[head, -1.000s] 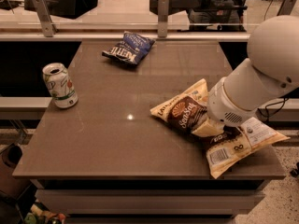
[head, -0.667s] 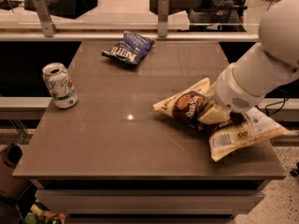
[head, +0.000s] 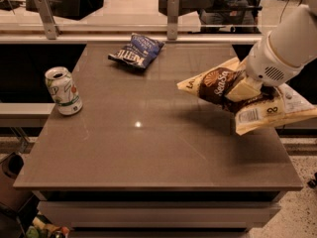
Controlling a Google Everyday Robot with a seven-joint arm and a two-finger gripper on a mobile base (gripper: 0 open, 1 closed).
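Could slip out of a pinch taken on slick, crinkly film, with the brown-and-yellow chip bag (head: 214, 82) sagging to either side of the gripper (head: 239, 91). Would then likely fall onto the bench near its right edge, hanging partly beyond that edge and seemingly clear of the surface, going by the shadow beneath. Might also crush the chips under too hard a squeeze. Fingers (head: 244, 89) clamped on the bag's middle, one pale pad showing against the brown print, no gap visible. Well apart from all this: blue chip bag (head: 136, 52) near the far edge, soda can (head: 63, 90) upright near the left edge.
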